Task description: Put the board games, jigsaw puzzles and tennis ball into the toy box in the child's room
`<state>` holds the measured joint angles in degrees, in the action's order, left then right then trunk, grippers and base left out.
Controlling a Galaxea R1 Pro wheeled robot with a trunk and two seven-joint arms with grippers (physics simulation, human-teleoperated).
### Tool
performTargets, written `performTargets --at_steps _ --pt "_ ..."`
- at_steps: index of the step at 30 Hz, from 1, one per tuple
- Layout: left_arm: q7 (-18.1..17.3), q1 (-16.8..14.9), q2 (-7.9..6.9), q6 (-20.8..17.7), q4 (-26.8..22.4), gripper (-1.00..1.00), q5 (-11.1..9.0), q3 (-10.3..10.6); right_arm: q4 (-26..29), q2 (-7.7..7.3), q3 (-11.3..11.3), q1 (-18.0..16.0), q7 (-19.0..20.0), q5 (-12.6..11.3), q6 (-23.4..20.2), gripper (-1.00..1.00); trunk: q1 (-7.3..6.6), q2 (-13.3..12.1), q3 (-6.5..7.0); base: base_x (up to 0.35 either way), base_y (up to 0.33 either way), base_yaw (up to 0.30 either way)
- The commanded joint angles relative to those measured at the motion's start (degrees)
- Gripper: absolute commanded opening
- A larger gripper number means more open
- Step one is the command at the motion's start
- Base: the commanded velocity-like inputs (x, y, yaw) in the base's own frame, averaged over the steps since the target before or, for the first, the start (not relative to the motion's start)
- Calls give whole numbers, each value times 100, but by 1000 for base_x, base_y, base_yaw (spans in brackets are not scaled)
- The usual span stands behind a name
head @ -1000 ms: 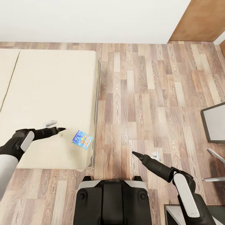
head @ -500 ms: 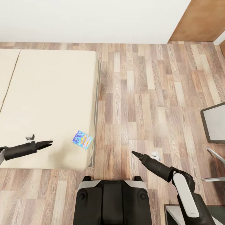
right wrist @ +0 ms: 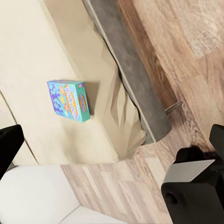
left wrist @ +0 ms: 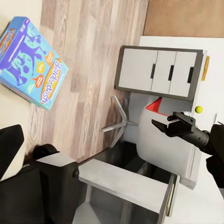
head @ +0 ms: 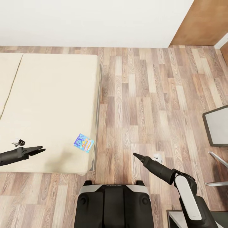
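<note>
the blue game (head: 84, 142) is seen lying flat on the bed (head: 47, 104), near its foot corner and just beside the edge by the floor (head: 142, 101); it is also seen in the left wrist view (left wrist: 30, 60) and the right wrist view (right wrist: 69, 99); the left gripper (head: 36, 151) is held low over the mattress, apart from the game, with its fingers wide open and nothing between them; the right gripper (head: 136, 155) is held over the floor, and whether it is open or shut cannot be told.

the step in hand is judged to be the reach for the game; the left gripper would best be brought level with the box, opened wider than its short side, and closed across it; because the box lies flat on soft cover, one finger may need to be pressed under an edge, or the box slid to overhang the bed edge.

nothing lies between gripper and game; the robot's base (head: 114, 202) is parked at the bed's foot; a grey cabinet (head: 218, 125) and a chair leg (head: 217, 158) are seen well apart on the right; a fall off the edge is the chief risk.
</note>
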<state>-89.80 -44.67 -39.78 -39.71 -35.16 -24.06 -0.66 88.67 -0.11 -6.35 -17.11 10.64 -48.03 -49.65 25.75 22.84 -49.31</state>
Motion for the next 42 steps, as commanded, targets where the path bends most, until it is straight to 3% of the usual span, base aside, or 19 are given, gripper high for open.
performTargets --at_steps 1,13,26,42 --pt "-20 0 -12 -62 0 100 -6 4 2 -2 -12 -2 44 36 -30 100 4 8 4 0 0 0" --pt "-20 9 2 -19 25 100 -11 2 1 -15 -15 -2 44 39 -27 100 4 8 113 0 0 0" --pt "-20 11 122 -4 26 100 4 6 -17 -16 -24 -2 44 39 -27 100 4 8 232 0 0 0" --pt "-20 17 129 -2 47 100 15 5 -48 4 -43 -2 44 31 -27 100 4 8 377 0 0 0"
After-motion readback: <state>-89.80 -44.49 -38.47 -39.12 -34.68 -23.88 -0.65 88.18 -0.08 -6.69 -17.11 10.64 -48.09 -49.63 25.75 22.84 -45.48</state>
